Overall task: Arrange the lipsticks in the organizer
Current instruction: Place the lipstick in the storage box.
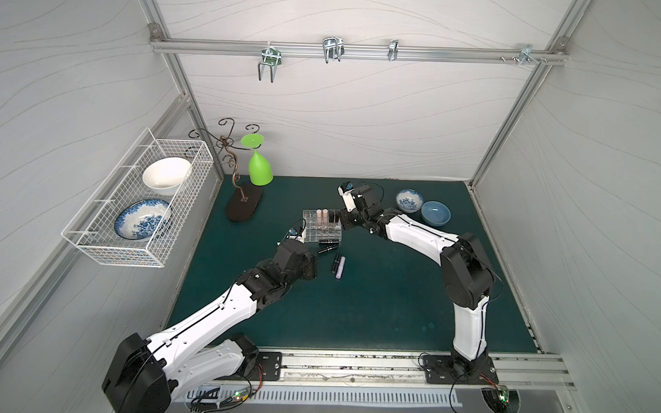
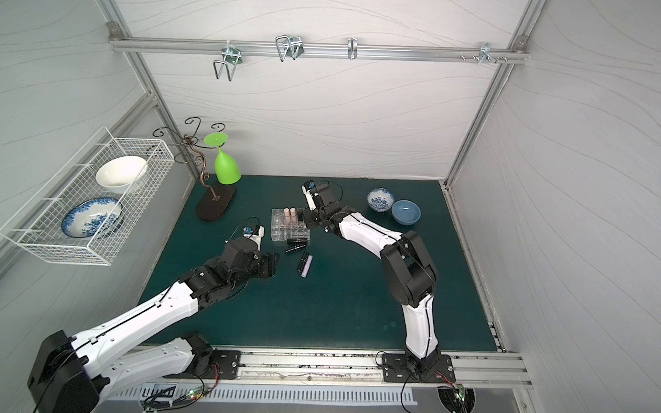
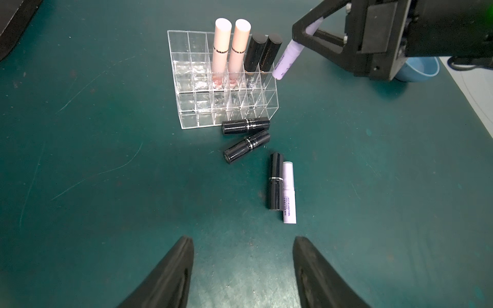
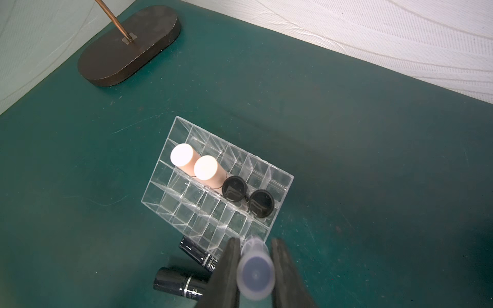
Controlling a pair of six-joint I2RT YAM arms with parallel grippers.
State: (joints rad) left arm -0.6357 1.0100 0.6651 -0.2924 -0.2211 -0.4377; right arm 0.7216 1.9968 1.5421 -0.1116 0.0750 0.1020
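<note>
Green mat covers the counter (image 1: 355,310). Nearest the base: left fingers (image 3: 176,269) spread apart and released, gripping nothing, over bare mat short of the loose tubes.

Next out: loose lilac tube (image 3: 289,194) lies flat, its side against a black tube (image 3: 276,181), both pointing away from the base. Beyond them lie two more: a slanted black tube (image 3: 246,147), then a crosswise black tube (image 3: 246,125) against the organizer's near wall.

Organizer (image 3: 186,104): clear gridded box, mid-counter. In a rear row, four stand upright side by side: two pink tubes (image 3: 221,45), then two upright black tubes (image 3: 254,52) on their right.

Right fingers (image 4: 228,269) are clenched on the upper part of a held lilac tube (image 3: 286,61). It is tilted, its lower end at the organizer's right edge, just beside the upright black pair. Cannot tell whether the end is inside a cell.

Farther back, right: patterned bowl (image 1: 409,200) just beside a blue bowl (image 1: 435,213). Far left: stand (image 1: 244,208) with a green glass (image 1: 260,171) hanging upside down.
</note>
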